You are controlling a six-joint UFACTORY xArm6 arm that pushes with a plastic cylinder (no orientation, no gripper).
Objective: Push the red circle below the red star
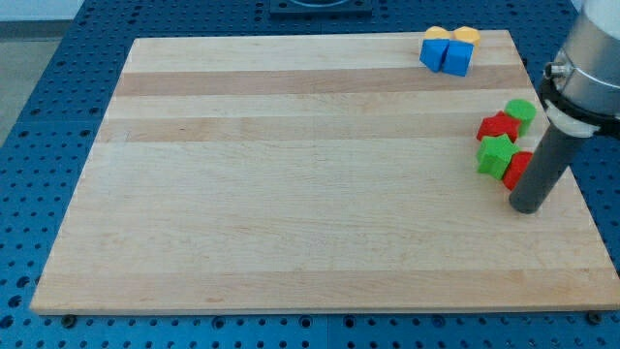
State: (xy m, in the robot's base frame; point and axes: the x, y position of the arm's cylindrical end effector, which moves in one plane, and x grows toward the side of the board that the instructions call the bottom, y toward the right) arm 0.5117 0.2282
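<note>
camera view counts two red, two green, two blue, two yellow blocks; my tip (529,206), no gripper, touches the red circle (516,169).

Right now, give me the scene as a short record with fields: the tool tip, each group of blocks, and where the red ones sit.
tool: dark rod, my tip on the board near the view's right edge
red circle: partly hidden behind the rod, just left of it, looks to be touching it
red star: above the red circle
green blocks: green star between the two red blocks; green round block upper right of the red star
top group: two blue blocks, two yellow blocks behind them
surface: wooden board
</note>
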